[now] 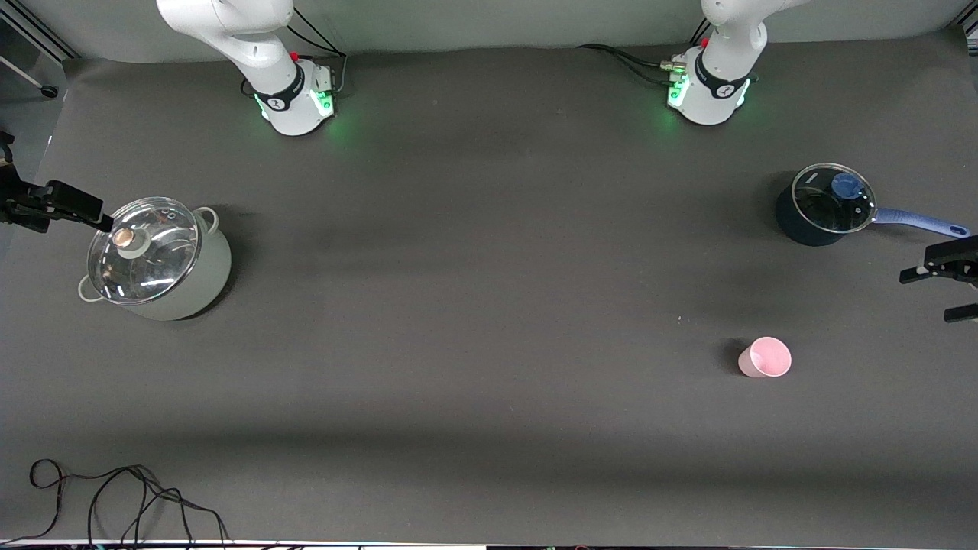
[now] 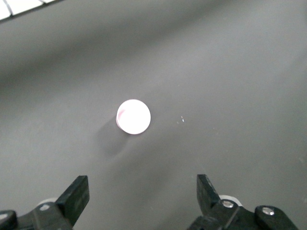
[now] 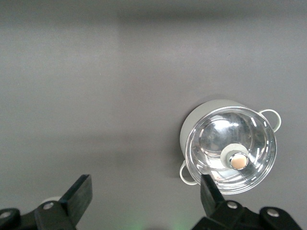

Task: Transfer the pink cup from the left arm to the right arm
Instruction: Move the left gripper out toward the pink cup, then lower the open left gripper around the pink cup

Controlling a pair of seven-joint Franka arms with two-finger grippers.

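Observation:
The pink cup (image 1: 765, 357) stands upright on the dark table, toward the left arm's end and nearer to the front camera than the blue saucepan. In the left wrist view the pink cup (image 2: 133, 116) shows from above, well clear of the fingers. My left gripper (image 1: 925, 296) hangs open over the table's edge at the left arm's end, apart from the cup, and its open jaws (image 2: 143, 184) are empty. My right gripper (image 1: 63, 200) hovers open by the big pot at the right arm's end, and its jaws (image 3: 145, 186) hold nothing.
A pale pot (image 1: 208, 281) with a glass lid (image 3: 230, 153) sits at the right arm's end. A dark blue saucepan (image 1: 795, 223) with a glass lid and long handle sits at the left arm's end. Loose cables (image 1: 114, 496) lie at the table's near edge.

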